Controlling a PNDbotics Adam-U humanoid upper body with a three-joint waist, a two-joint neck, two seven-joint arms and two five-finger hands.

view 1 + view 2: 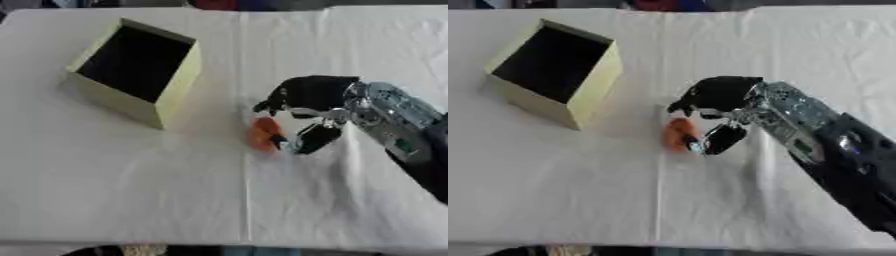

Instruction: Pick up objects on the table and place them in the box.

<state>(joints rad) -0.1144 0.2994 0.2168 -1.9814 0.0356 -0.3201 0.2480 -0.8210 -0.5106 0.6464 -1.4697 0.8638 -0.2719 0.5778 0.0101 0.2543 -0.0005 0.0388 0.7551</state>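
Right hand (308, 97) comes in from the right w/ its silver forearm, set down at centre of the white-clothed tabletop (131, 190). Fingers (267, 105) and thumb are spread open at a small orange object (261, 132), which lies on the cloth just left of the palm; looks like contact on both sides, though blur makes that hard to confirm. Pale yellow box (175, 95), open top, dark inside, sits far left, well apart from the obj. Left hand not seen.
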